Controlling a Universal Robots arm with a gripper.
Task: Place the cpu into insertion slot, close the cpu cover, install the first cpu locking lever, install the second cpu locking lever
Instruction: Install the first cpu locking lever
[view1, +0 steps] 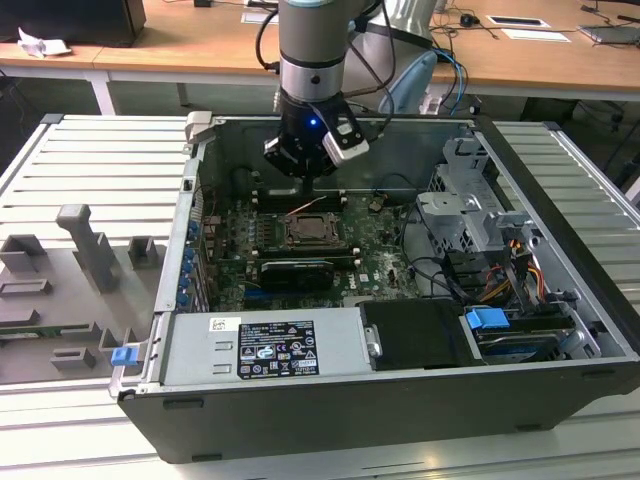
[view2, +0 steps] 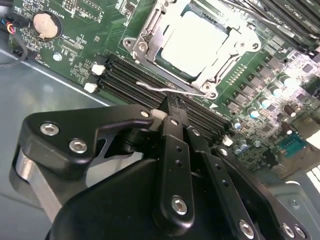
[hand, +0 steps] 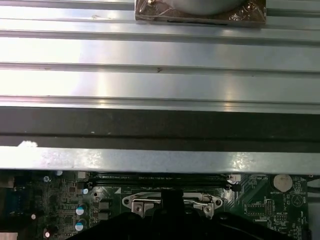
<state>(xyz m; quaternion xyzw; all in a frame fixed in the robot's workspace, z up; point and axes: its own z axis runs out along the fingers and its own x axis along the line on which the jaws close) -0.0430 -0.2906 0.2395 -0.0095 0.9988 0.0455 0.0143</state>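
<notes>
One arm over the motherboard (view2: 75, 30) | cpu (view2: 192, 40) seated in insertion slot (view1: 310, 232), cpu cover (view2: 150, 42) down, so retention is underway | gripper (view2: 170, 107) closed, empty, tips beside a locking lever (view2: 170, 89).

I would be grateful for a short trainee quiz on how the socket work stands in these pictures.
1. True or false: the cpu lies under the lowered cover.
2. In the second wrist view, the gripper is nearest to: A) a blue drive tab, B) the wire lever beside the socket, C) a labelled power supply.
3. Fill in: the coin battery sits on a ____ coloured board.

Key: 1 true; 2 B; 3 green.
</notes>
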